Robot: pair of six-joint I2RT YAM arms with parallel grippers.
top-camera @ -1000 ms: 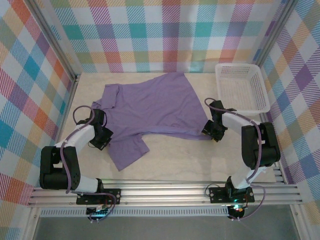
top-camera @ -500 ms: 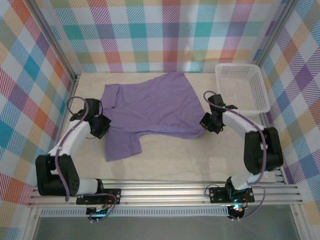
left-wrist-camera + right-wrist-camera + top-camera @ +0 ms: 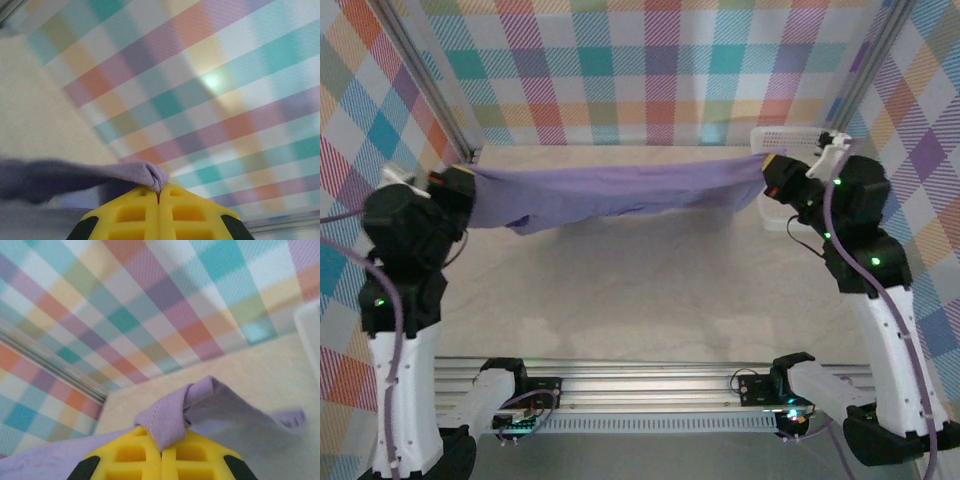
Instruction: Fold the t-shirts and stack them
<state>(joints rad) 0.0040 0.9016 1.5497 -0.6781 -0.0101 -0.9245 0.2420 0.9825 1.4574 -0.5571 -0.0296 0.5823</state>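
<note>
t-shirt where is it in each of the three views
top external: t-shirt stretched mid-air across the middle, left to right.
left wrist: t-shirt lower left, pinched in the left end effector.
right wrist: t-shirt bottom centre, pinched in the right end effector.
shared landmark: plaid wall behind it.

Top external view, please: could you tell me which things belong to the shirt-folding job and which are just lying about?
Job in hand: plain lavender-purple thin-fabric t-shirt, stretched in the air; left pincer and right pincer, each shut on one end of it.
Lying about: white plastic lattice basket, at the far right.
</note>
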